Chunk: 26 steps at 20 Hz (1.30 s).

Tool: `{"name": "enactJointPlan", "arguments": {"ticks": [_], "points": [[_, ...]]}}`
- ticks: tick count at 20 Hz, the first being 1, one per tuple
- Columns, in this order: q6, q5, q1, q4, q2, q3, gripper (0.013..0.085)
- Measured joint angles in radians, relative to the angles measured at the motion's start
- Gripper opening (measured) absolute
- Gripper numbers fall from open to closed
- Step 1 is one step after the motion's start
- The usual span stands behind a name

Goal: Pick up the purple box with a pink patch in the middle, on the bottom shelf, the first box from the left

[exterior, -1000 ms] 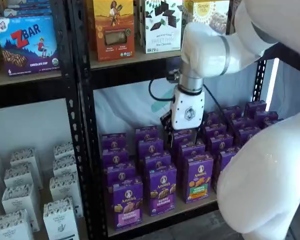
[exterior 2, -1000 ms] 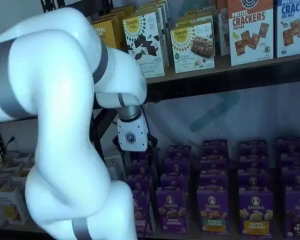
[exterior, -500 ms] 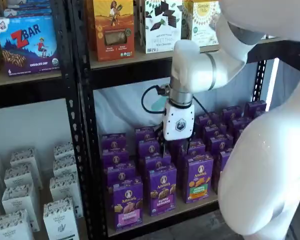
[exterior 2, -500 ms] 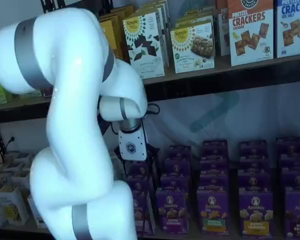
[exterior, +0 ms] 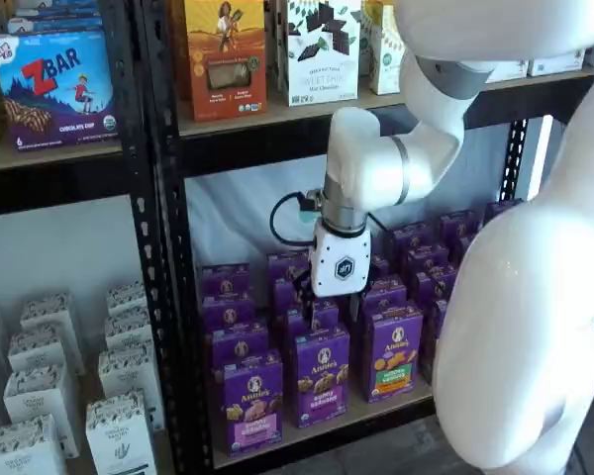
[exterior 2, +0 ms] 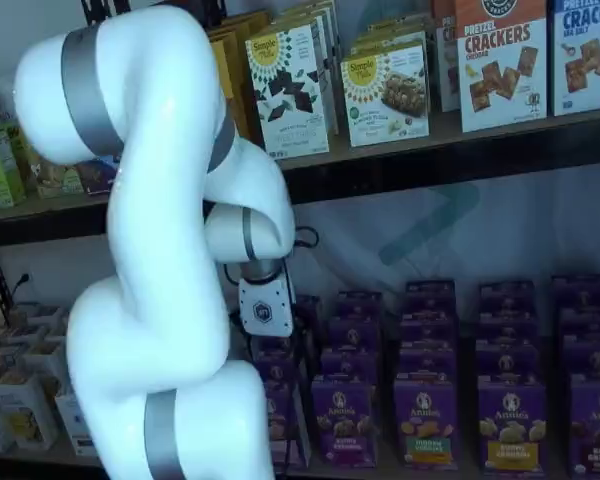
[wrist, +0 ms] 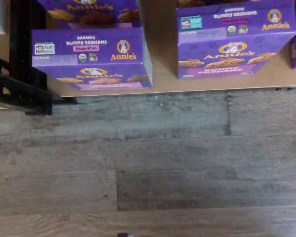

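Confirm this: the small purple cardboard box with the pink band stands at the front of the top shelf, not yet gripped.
Not the top shelf. In a shelf view the small purple cardboard box with the pink band stands at the front of the light-brown wooden bottom shelf, not yet gripped; the white gripper hangs above that row.

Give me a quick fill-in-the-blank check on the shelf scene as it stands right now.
1. The purple box at the front of the bottom shelf carries a ____ label band.
2. In the wrist view, that box's top reads "Bunny Grahams" and ____.
3. The box with a green-and-orange patch is ____ in colour.

Missing words: pink; Neapolitan; purple
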Motion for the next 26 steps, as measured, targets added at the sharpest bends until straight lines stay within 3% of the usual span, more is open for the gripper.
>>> {"name": "enactJointPlan", "arguments": {"ticks": [7, 13, 19, 26], "points": [[-0.029, -0.079, 0.032, 0.063, 0.120, -0.029, 0.0850], [-0.029, -0.144, 0.061, 0.087, 0.244, -0.071, 0.0850], [-0.003, -0.219, 0.089, 0.084, 0.370, -0.130, 0.0850], [0.022, -0.240, 0.094, 0.061, 0.465, -0.200, 0.0850]]}}
